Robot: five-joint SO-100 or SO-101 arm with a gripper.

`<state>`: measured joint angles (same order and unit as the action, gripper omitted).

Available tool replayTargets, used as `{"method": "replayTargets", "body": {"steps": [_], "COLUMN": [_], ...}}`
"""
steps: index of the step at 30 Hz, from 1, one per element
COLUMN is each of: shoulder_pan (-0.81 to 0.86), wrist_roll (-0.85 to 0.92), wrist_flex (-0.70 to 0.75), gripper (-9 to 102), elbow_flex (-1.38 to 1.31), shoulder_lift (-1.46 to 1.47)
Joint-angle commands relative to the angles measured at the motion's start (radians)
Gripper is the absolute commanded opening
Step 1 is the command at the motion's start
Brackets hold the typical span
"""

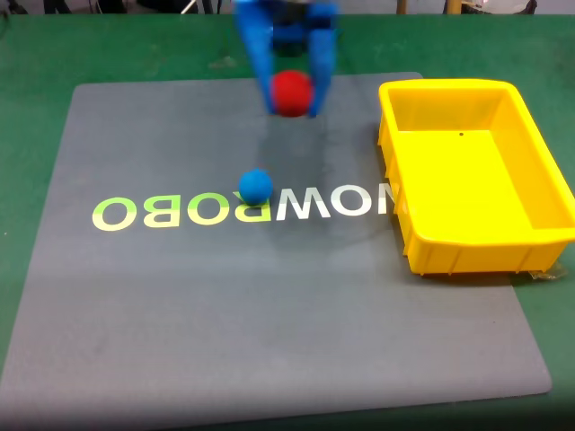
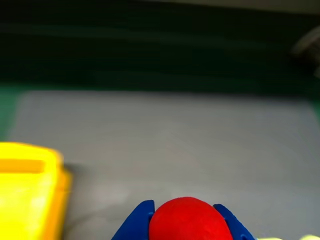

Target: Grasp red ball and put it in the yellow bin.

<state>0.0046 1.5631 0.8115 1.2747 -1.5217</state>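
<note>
Fixed view shows the blue two-finger pincer (image 1: 292,109) near the top centre, its jaws closed around the small smooth solid-red ball (image 1: 291,92), one finger on each side of it. A soft shadow lies on the mat beneath, and the ball is well clear of the surface. Below and to the left of the pincer sits a small blue ball (image 1: 255,186) of equal size, resting on the large dark grey rectangular mat (image 1: 180,314) just above its printed lettering (image 1: 243,208), apart from the pincer. At the right edge of the mat stands the large bright yellow rectangular plastic bin (image 1: 422,233) with rimmed, sloping walls, nothing visible inside it. The mat lies on a green worktop (image 1: 36,63). Between the held ball and the bin is bare mat.

Wrist view has the red ball (image 2: 187,220) at the bottom centre between the blue fingers (image 2: 134,225), and the blurred yellow bin (image 2: 25,195) at the left edge
</note>
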Motion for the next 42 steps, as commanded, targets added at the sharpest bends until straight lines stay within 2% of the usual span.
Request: {"method": "replayTargets", "body": {"steps": [1, 14, 19, 27, 28, 31, 32, 36, 42], "shoulder_pan": [-0.115, -0.468, -0.511, -0.480, -0.476, -0.462, -0.456, -0.443, -0.436], "wrist_roll": [-0.017, -0.089, -0.103, -0.094, -0.092, -0.097, -0.100, -0.115, -0.114], "wrist_flex": [0.005, 0.103, 0.106, 0.117, 0.117, 0.124, 0.126, 0.129, 0.132], "gripper": [0, 0, 0, 0, 3, 23, 27, 33, 33], "elbow_flex": [-0.029, 0.034, 0.058, 0.063, 0.063, 0.063, 0.063, 0.063, 0.074], "shoulder_lift": [-0.104, -0.147, -0.150, -0.150, -0.150, -0.156, -0.158, -0.163, -0.181]}}
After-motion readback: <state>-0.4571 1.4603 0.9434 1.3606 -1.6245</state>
